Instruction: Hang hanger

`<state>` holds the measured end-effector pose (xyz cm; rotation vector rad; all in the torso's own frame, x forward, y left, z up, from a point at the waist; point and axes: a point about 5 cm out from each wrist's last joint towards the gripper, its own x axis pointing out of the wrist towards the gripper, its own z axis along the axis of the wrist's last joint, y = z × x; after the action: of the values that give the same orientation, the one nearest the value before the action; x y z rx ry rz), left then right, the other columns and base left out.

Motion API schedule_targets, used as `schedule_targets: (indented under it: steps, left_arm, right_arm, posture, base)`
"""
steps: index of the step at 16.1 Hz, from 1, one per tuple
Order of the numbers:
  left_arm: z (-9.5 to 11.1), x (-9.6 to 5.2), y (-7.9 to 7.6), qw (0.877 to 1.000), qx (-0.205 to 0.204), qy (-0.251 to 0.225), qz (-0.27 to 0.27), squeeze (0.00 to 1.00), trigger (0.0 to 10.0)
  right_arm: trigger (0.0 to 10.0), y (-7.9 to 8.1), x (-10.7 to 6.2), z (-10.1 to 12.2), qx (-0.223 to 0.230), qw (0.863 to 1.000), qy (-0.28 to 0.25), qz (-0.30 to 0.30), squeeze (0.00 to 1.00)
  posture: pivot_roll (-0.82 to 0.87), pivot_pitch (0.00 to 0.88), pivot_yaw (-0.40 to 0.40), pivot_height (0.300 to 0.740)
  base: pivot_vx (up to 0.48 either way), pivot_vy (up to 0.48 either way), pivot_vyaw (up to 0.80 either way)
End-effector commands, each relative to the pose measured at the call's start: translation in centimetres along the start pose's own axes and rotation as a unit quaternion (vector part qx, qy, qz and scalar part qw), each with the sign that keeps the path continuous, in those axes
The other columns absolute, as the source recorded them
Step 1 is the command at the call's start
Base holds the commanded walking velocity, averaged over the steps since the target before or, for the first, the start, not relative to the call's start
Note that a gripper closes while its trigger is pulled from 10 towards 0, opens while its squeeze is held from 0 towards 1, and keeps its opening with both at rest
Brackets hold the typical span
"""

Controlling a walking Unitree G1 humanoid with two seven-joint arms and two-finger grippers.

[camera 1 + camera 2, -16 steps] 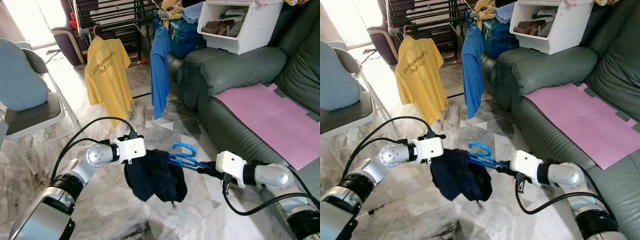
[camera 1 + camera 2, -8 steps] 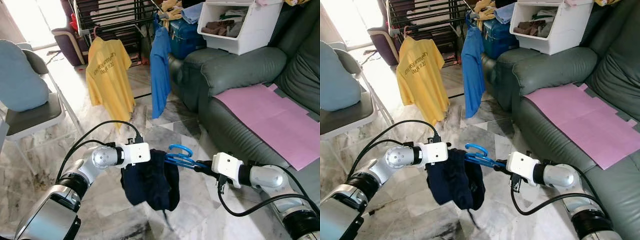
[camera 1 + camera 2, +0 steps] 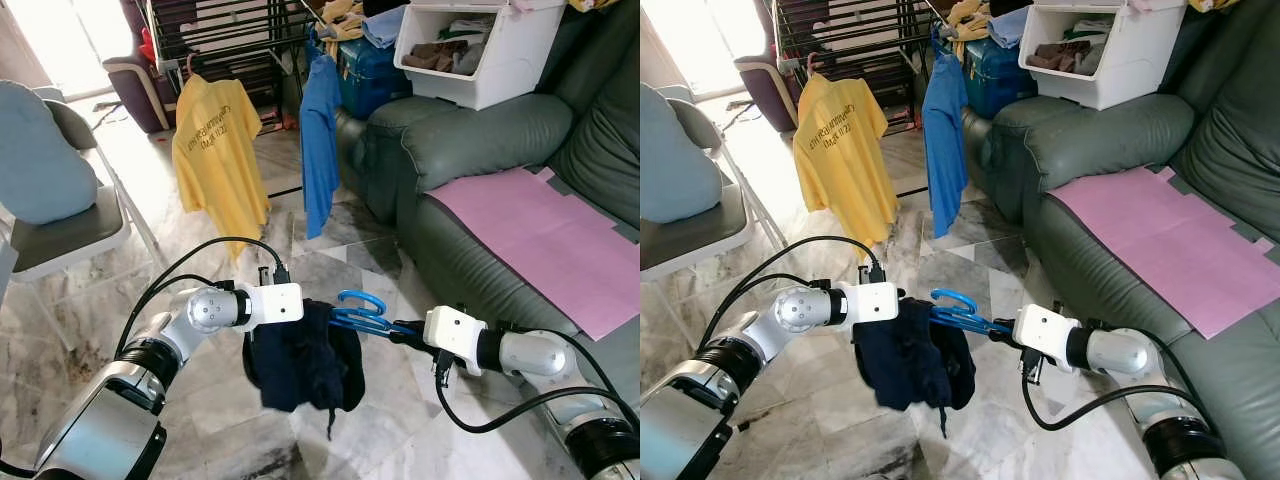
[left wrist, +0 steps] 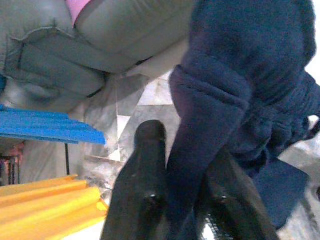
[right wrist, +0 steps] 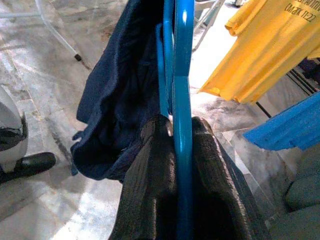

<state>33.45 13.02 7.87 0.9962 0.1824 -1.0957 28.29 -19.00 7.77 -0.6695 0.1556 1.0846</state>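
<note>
Hanging between the two grippers above the marble floor, a dark navy garment droops from a blue hanger. The right gripper, in front of the sofa, has its fingers closed tight on the hanger's bar. The left gripper is pinched shut on a fold of the garment at the hanger's far end. A yellow shirt and a blue shirt hang beyond, beside the sofa's arm.
</note>
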Motion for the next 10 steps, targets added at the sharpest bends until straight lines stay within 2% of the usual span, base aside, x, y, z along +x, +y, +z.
schedule_targets:
  steps: [1,5,6,10]
  left_arm:
    - [-0.4,-0.5,0.6,1.0,0.005,0.013,0.002,0.0,0.0]
    - [-0.9,-0.4,-0.2,1.0,-0.003,0.021,-0.022,0.0,0.0]
    - [-0.8,-0.4,-0.3,1.0,-0.005,0.018,-0.021,0.0,0.0]
    - [-1.8,-0.7,-1.0,0.999,-0.024,0.033,-0.022,0.0,0.0]
  right_arm:
    - [10.0,-0.6,0.3,0.8,-0.02,1.0,-0.019,-0.011,0.0]
    - [10.0,-0.8,0.5,0.9,-0.026,0.999,-0.02,-0.018,0.0]
    - [10.0,-0.9,0.5,0.9,-0.022,0.999,-0.022,-0.02,1.0]
    - [10.0,-1.3,0.8,0.9,-0.017,0.999,-0.021,-0.029,1.0]
  posture:
    - [-0.14,0.0,0.119,0.74]
    - [-0.14,0.0,0.117,0.74]
    - [-0.14,0.0,0.115,0.74]
    - [-0.14,0.0,0.112,0.74]
  base:
    - [0.0,0.0,0.0]
    - [0.0,0.0,0.0]
    - [0.0,0.0,0.0]
    - [0.0,0.0,0.0]
